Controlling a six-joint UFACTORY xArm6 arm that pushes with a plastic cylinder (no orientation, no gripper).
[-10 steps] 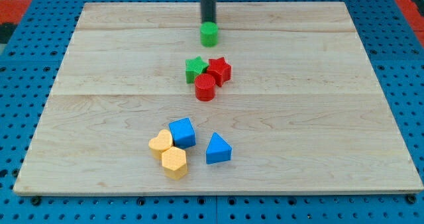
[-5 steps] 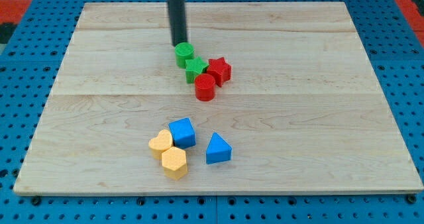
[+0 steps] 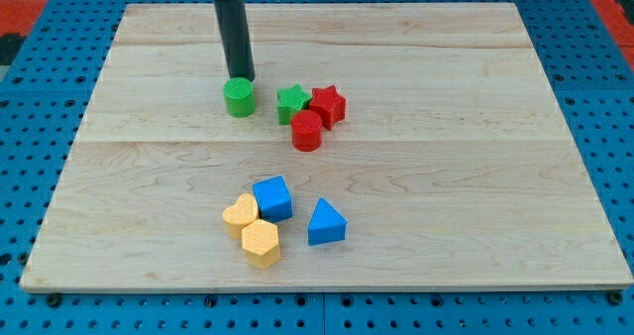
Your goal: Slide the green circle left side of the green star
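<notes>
My tip (image 3: 244, 78) is touching the green circle (image 3: 238, 98) from the view's top, circle sitting near the green star (image 3: 291, 103), on its left; no jaws showing

It looked like a robotics lab bench: a pale wooden board (image 3: 475, 176) lay on a blue perforated base (image 3: 40, 127), with small coloured test blocks and perhaps red matting at the corners.
</notes>
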